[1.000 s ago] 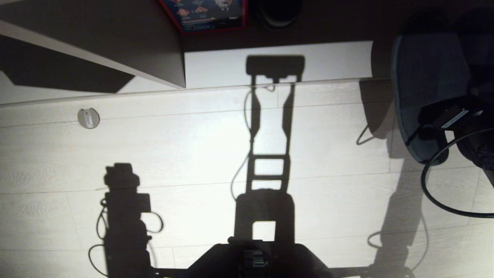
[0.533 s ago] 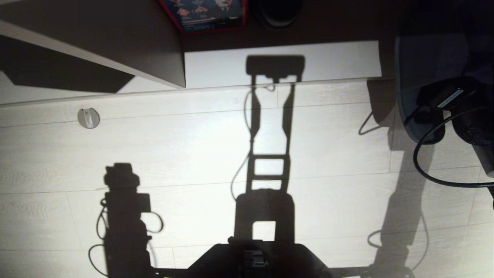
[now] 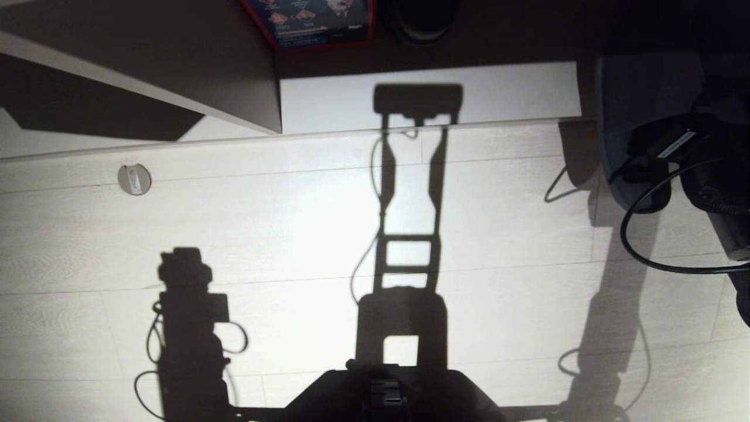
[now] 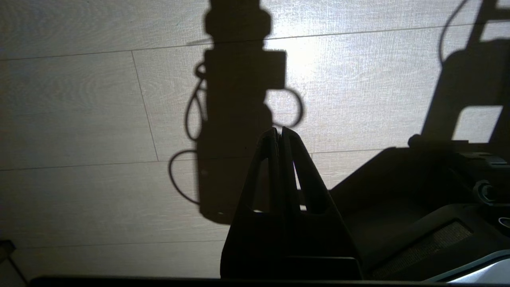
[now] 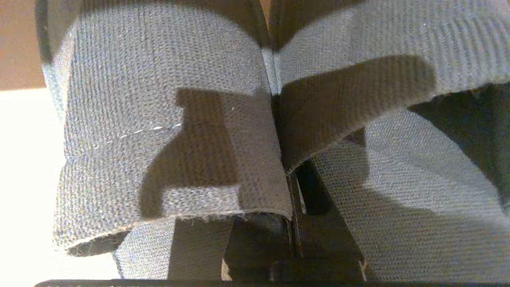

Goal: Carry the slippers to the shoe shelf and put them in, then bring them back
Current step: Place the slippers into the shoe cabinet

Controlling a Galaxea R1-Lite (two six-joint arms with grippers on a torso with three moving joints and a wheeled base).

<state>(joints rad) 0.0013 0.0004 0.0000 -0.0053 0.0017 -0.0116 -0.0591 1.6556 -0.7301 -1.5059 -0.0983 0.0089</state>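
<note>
- The shoe shelf [image 3: 410,97] is seen at the far edge of the floor [image 3: 293,234] in the head view, its pale base board lit and a short upright divider [image 3: 176,64] standing on its left part; a red box [image 3: 310,23] lies deeper in the shadow behind it
- The slippers [image 5: 167,119] are judged to be in the carrying stage, not yet set down; in the head view they hang as a dark flat shape at the right edge, over the floor and level with the right end of the shelf
- For the step to go well, the pair should be kept pinched together and brought over the open base board, clear of the divider, before any release is made
- The right gripper [image 5: 293,235] is clamped on both slippers at once, its fingers pressed between the two fabric uppers where they meet; the arm is reached out at the right side, with a looped cable [image 3: 650,240] hanging below it
- The left gripper [image 4: 281,133] is parked low beside the base, its fingers pressed together on nothing, pointed at bare floor
</note>
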